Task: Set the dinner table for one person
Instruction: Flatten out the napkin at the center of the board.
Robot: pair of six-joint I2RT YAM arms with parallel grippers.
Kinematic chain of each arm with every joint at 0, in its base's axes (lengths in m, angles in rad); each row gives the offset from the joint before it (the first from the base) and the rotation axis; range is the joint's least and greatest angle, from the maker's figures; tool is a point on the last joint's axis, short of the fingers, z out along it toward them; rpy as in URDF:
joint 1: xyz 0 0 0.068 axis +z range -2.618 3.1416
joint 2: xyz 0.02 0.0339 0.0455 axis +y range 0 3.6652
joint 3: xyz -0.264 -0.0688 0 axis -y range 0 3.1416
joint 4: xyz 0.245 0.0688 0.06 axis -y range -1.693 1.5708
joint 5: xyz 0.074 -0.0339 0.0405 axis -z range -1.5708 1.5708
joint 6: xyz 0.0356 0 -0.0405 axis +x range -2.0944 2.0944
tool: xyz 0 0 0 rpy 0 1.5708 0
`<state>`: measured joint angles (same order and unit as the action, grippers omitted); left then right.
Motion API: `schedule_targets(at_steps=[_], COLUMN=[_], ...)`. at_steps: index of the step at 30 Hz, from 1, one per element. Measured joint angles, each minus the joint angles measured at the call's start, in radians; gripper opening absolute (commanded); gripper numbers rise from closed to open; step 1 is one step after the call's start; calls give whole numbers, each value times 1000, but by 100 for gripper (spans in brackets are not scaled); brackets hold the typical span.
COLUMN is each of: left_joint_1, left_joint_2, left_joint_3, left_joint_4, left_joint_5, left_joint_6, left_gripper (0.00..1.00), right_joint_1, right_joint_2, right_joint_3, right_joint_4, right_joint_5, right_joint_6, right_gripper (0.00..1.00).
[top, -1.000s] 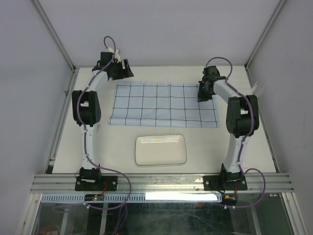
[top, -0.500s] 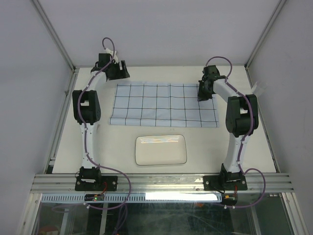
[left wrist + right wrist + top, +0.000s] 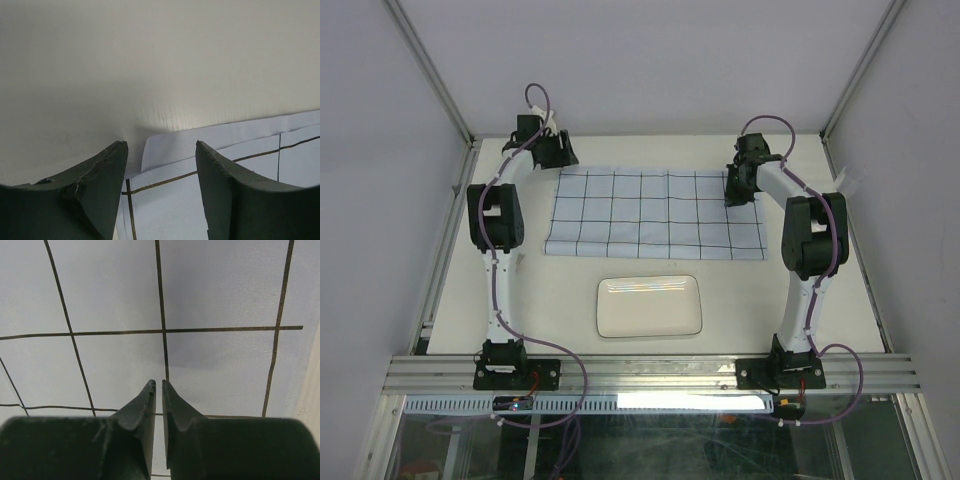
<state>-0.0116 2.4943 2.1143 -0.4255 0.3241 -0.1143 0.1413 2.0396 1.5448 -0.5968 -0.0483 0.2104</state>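
A pale-blue cloth (image 3: 650,215) with dark grid lines lies spread flat on the far half of the dinner table (image 3: 555,295). A white rectangular plate (image 3: 649,306) sits in front of it. My left gripper (image 3: 558,152) is at the cloth's far left corner. In the left wrist view its jaws (image 3: 160,145) stand open on either side of that corner of the cloth (image 3: 240,140), with bare dinner table (image 3: 150,60) beyond. My right gripper (image 3: 735,188) is over the cloth's far right part. Its fingers (image 3: 158,382) are shut just above the flat cloth (image 3: 115,290), with only a hairline slit between them.
Aluminium rails (image 3: 650,372) run along the near edge, where both arm bases are bolted. Grey walls close in the left, right and far sides. The cloth's right edge meets cream tabletop (image 3: 310,405) in the right wrist view.
My left gripper has moved down and a little left, to the cloth's far left corner, and its jaws have narrowed somewhat. The right arm, cloth and plate have not moved.
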Motion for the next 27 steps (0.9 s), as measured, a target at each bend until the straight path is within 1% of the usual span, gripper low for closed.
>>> schedule_targets(at_steps=[3,7,11,15,27], left_joint_1=[0,0,0,0,0], left_joint_2=[13,20,23,23,23], left_joint_3=[1,5,4,3,-6], left_joint_4=[5,9,6,4,-2], left_joint_5=[25,56,74,79,80], left_joint_6=[0,-1,-1,-1,1], left_gripper=[52,40,25,0,0], right_joint_1=[0,0,-1,-1,-3], right_joint_2=[0,0,0,0,0], right_joint_3=[0,0,0,0,0], right_joint_4=[0,0,0,0,0], right_joint_5=[0,2,3,3,3], right_joint_6=[-1,-3,-3,-3,-3], right_gripper=[13,13,12,12,12])
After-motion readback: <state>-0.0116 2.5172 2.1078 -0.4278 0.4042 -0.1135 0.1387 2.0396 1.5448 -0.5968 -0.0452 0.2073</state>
